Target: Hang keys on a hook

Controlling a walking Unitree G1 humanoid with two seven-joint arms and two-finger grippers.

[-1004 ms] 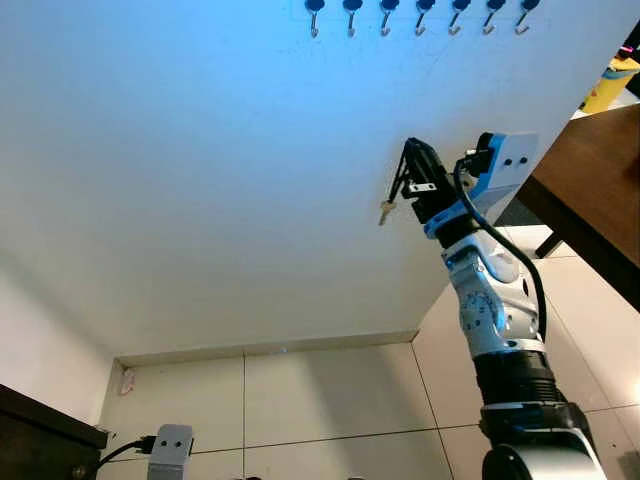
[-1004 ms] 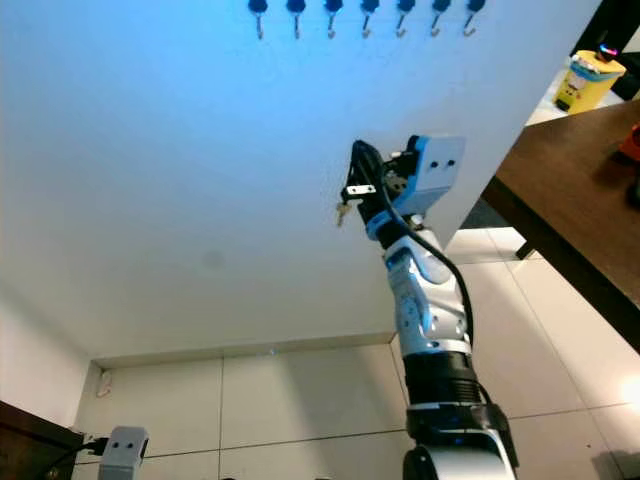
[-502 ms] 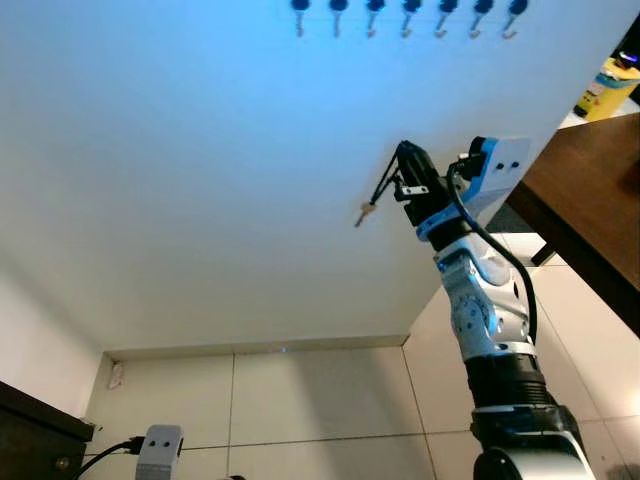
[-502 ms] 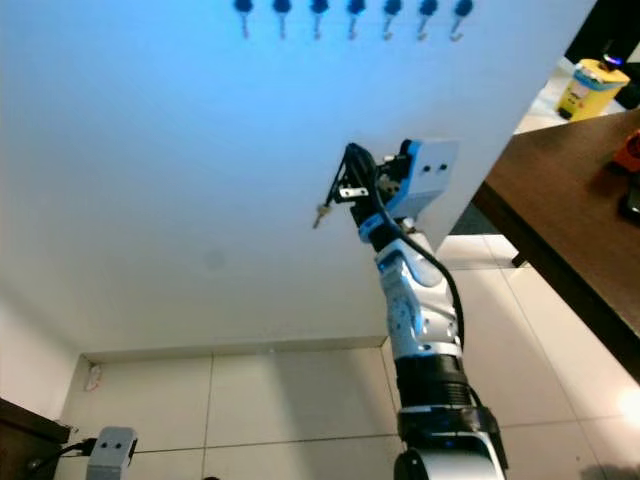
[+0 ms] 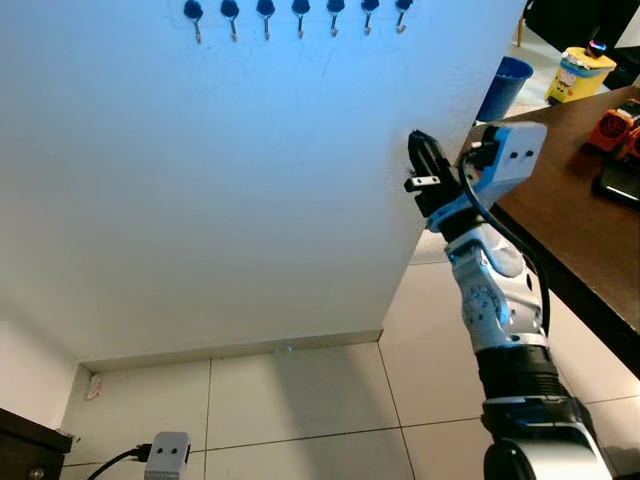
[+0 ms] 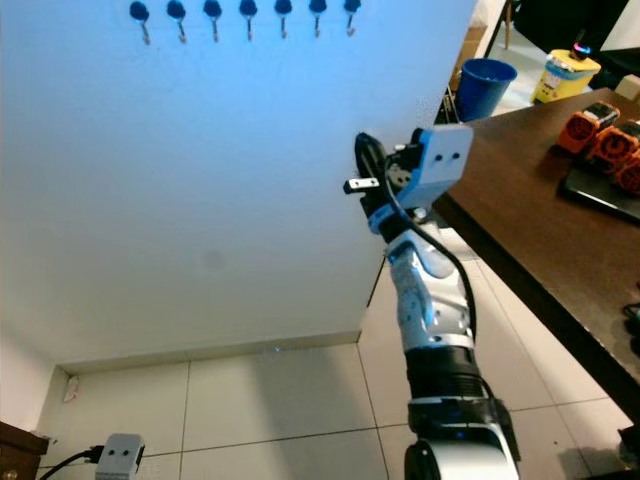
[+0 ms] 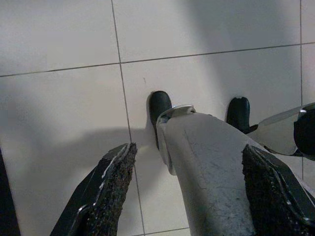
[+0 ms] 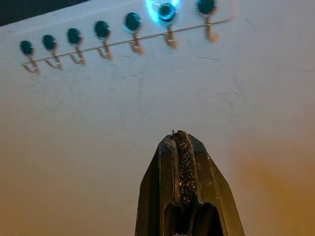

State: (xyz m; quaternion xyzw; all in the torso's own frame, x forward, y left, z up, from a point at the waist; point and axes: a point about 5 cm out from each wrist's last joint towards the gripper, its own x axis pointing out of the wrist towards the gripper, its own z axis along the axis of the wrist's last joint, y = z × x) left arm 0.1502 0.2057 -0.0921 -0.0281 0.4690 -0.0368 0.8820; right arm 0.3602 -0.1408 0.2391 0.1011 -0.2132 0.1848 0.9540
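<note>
a white wall [image 5: 200, 200] stands ahead over a pale tiled floor [image 5: 300, 410], with a dark wooden table [image 5: 600, 200] off to the robot's right. high on the wall hangs a row of hooks [image 5: 300, 12] with dark round caps. the right gripper [image 5: 418, 148] is raised near the wall's corner, well below the hooks, its fingers [image 8: 183, 167] pressed together and pointing up at them; whether the keys are pinched between them cannot be told. a blue bin [image 5: 503, 85] and a yellow container [image 5: 577, 72] stand beyond the table. the left gripper [image 7: 197, 196] hangs spread over the floor, above the robot's foot [image 7: 206, 147].
</note>
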